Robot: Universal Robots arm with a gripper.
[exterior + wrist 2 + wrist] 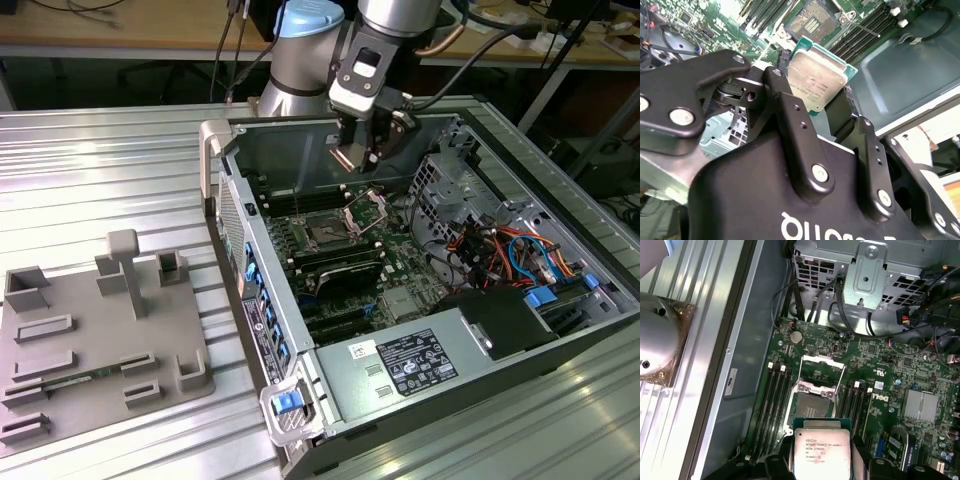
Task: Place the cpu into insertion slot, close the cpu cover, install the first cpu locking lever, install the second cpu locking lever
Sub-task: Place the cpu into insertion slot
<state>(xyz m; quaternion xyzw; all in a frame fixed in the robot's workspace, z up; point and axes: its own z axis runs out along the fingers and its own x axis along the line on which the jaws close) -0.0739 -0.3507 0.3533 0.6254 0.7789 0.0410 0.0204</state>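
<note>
Evidently on step one, the gripper (365, 155) clamps the cpu (349, 160), the open socket (325, 233) at its seven o'clock in the exterior view; seating likely needs careful squaring.

The arm (300, 50) reaches down from the top centre of the exterior view, its silver wrist (395, 15) pointing downward and the gripper (362, 155) hanging just above the frame's centre. In the second wrist view its two black fingers (790, 120) press against opposite edges of the cpu (817, 80), gripping it with the metal face toward that camera.
</note>
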